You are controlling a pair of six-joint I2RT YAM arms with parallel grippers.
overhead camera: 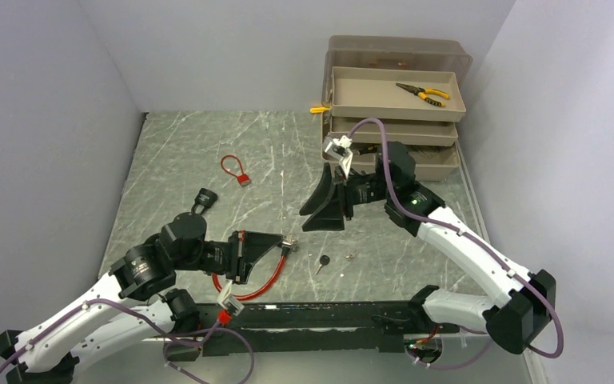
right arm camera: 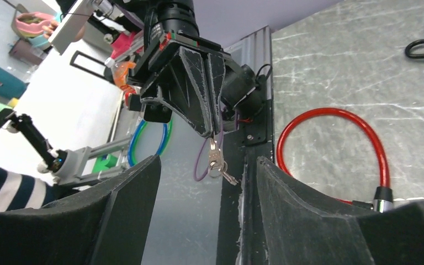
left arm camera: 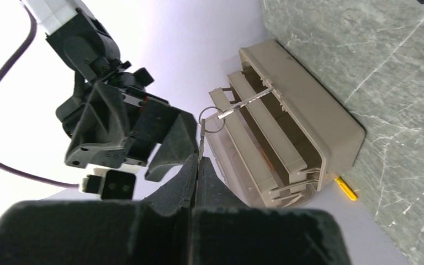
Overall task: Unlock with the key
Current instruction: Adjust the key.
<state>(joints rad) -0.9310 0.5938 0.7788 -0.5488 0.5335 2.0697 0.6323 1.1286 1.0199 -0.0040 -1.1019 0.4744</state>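
Left fingers (left arm camera: 174, 185) pinch shut on one key of the bunch, the other dangling tip-down from the ring high above the red cable lock (right arm camera: 337, 113) on the bench. Right fingers (right arm camera: 127, 204), spread wide and empty, face the keys from beyond the lock, farther off.

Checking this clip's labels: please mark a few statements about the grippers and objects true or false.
1. The left gripper is shut on the keys. True.
2. The right gripper grips the black padlock. False: it is open and empty; the padlock lies on the table.
3. Pliers lie in the top tray. True.
4. The large red cable lock sits in that tray. False: it lies on the table by the left arm.
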